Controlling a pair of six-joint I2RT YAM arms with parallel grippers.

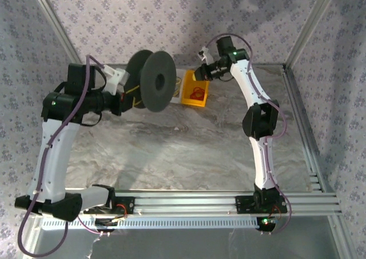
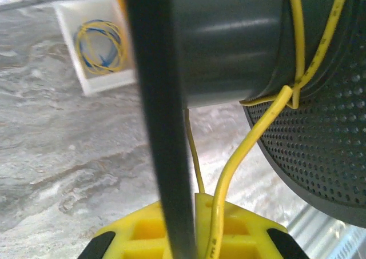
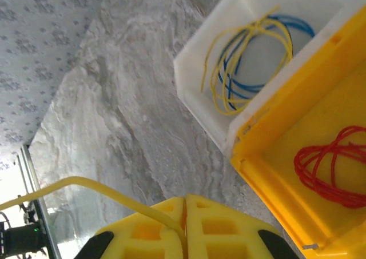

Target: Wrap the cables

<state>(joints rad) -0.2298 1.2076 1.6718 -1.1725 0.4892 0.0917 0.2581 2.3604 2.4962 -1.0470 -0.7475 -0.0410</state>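
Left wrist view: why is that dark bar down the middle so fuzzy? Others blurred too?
Left wrist view: the spool rim is too near the lens, so blurred; right wrist view: yellow cord soft, white bin sharp; top view: evenly lit, slightly grainy.

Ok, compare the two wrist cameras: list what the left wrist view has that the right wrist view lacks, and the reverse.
Left wrist, not right wrist: the dark grey spool with its perforated flange, and the yellow cord looped around its hub.
Right wrist, not left wrist: the red coil lying inside the yellow bin, and the right claw shut on the yellow cord.
Both: the white bin holding yellow and blue coils, the marbled table, and a stretch of the yellow cord.
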